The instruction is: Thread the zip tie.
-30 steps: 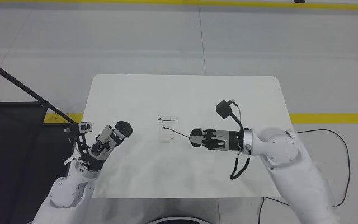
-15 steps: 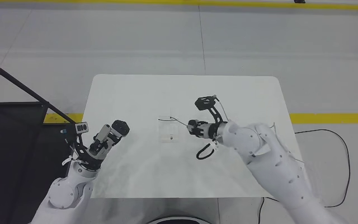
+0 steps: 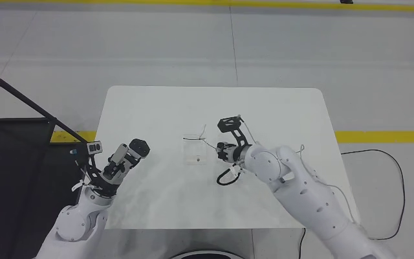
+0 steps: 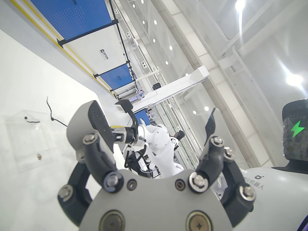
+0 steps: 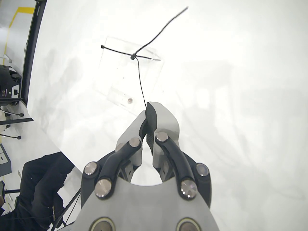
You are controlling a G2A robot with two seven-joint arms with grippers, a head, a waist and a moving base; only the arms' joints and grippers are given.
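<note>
My right gripper (image 5: 146,108) (image 3: 220,149) is shut on the strap of a thin black zip tie (image 5: 140,80) (image 3: 204,133). The strap runs from its fingertips to a small head at the far top edge of a clear plastic block (image 5: 113,78) (image 3: 193,154), then bends away with its tail in the air. At that head it crosses a second short black strap (image 5: 115,51) lying along the block's edge. I cannot tell which strap passes through which. My left gripper (image 4: 154,121) (image 3: 140,148) is open and holds nothing, raised off the table to the block's left.
The white table (image 3: 278,110) carries just the block in its middle. A black cable loop (image 3: 226,176) hangs under the right wrist. A black frame and dark cloth (image 3: 26,149) stand off the table's left edge.
The right arm has swung round toward the near side and its gripper has shifted left toward the block. The tie's free tail has turned from leaning slightly left to leaning slightly right. The left arm has barely moved.
</note>
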